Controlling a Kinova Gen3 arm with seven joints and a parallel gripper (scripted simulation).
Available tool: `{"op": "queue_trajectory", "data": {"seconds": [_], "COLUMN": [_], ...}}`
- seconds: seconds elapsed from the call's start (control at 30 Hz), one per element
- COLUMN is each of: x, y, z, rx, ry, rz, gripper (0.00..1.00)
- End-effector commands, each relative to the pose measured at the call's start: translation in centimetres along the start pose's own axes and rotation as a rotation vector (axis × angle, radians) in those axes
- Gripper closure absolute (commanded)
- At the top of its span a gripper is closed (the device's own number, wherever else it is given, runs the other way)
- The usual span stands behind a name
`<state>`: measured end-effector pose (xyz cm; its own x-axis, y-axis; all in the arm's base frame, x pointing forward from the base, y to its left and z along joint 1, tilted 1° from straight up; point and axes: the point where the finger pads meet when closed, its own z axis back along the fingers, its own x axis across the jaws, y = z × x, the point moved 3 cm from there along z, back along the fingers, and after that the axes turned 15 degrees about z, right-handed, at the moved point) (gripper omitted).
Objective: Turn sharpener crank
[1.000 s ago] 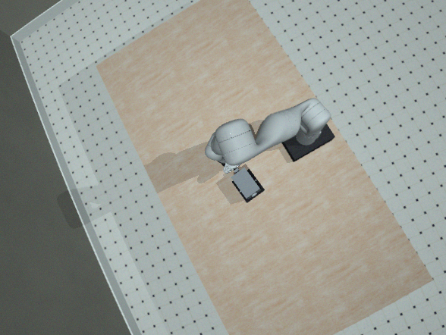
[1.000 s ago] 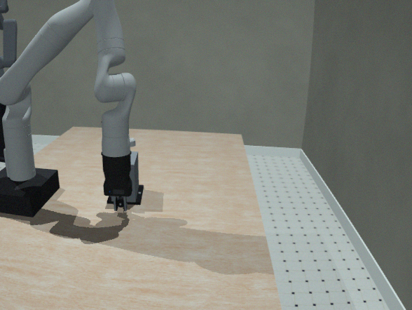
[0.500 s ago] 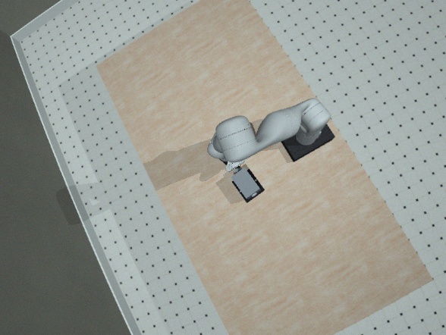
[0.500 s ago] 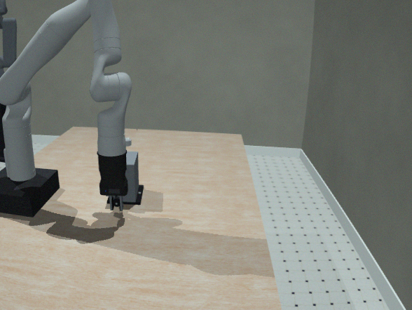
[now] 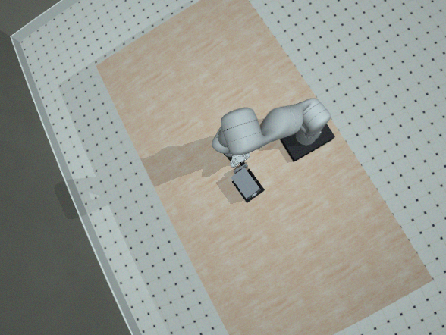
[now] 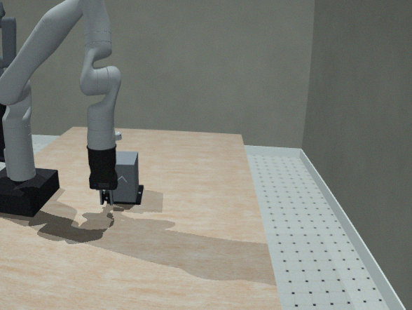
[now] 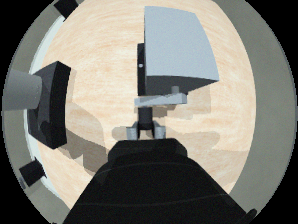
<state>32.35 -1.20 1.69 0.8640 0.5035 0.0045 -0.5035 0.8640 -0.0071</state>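
Wrist view: my gripper (image 7: 147,123) grips the crank (image 7: 161,99) handle, jaws clamped; crank arm near-horizontal, sharpener (image 7: 177,50) body at 12 o'clock, on the table (image 7: 100,43).

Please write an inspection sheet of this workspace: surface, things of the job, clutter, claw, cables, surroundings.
Surface: light wooden table top with arm shadows across it.
Job's things: grey box-shaped sharpener upright on a dark base plate; its crank lies across the side that faces the claw.
Clutter: nothing seen.
Claw: claw points down, low beside the sharpener, shut on the crank handle.
Cables: nothing seen.
Surroundings: black arm base on the table; white dotted floor with a raised border; grey walls.
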Motion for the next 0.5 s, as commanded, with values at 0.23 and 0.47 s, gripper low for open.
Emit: {"op": "queue_trajectory", "data": {"seconds": [0.23,0.47], "x": [-0.9,-1.1], "y": [0.3,0.3], "z": [1.9,2.8], "rx": [-0.002,-0.002], "ry": [-0.003,-0.003], "rz": [-0.001,-0.001], "gripper": [1.00,1.00]}}
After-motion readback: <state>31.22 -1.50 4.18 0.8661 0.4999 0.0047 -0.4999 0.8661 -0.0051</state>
